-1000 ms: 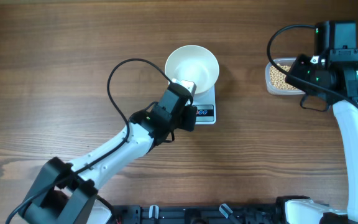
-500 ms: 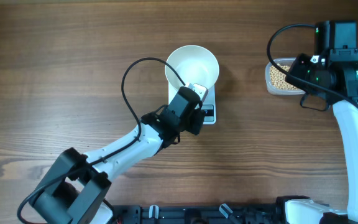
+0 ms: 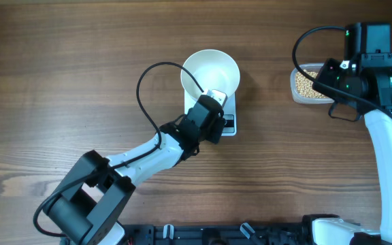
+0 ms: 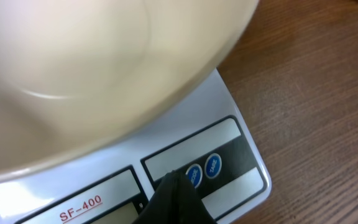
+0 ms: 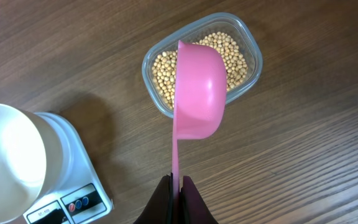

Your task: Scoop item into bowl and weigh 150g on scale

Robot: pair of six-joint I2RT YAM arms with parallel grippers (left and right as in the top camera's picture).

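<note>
Overhanging the scale (image 4: 204, 112), the bowl (image 4: 92, 68) hides its top.

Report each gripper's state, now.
Left gripper: closed, empty, tip by the scale's buttons.
Right gripper: closed on the pink scoop's handle.

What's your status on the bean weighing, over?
Left gripper shut, tip at buttons of scale. Right gripper shut on pink scoop above the beans. Bowl empty, on scale. Nothing in the way.
</note>
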